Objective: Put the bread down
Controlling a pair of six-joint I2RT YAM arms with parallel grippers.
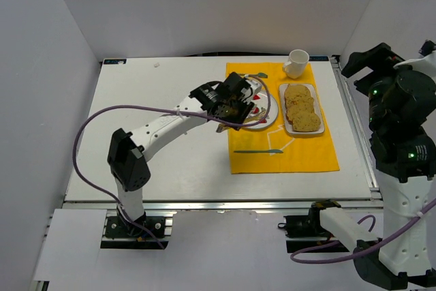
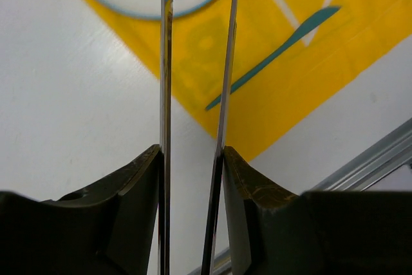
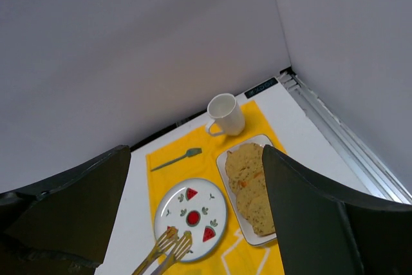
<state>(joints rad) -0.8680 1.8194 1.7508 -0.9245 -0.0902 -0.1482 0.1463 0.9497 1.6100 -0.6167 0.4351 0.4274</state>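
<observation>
Three golden-tan bread slices (image 1: 302, 108) lie overlapping on a white rectangular tray (image 1: 315, 90) on the yellow mat; they also show in the right wrist view (image 3: 248, 181). My left gripper (image 1: 228, 100) (image 2: 192, 152) holds metal tongs (image 2: 165, 82). The tong tips (image 3: 168, 244) rest over the near edge of the round watermelon-pattern plate (image 3: 164, 205) (image 1: 272, 103) and hold no bread. My right gripper (image 3: 196, 149) (image 1: 371, 66) is open and empty, raised high at the table's right side.
A white mug (image 1: 297, 63) (image 3: 226, 114) stands at the mat's far edge. The yellow mat (image 1: 300, 151) has a teal knife shape (image 1: 259, 150) (image 2: 277, 46) and a teal fork shape (image 3: 177, 158). A metal rail (image 1: 354, 120) runs along the table's right edge.
</observation>
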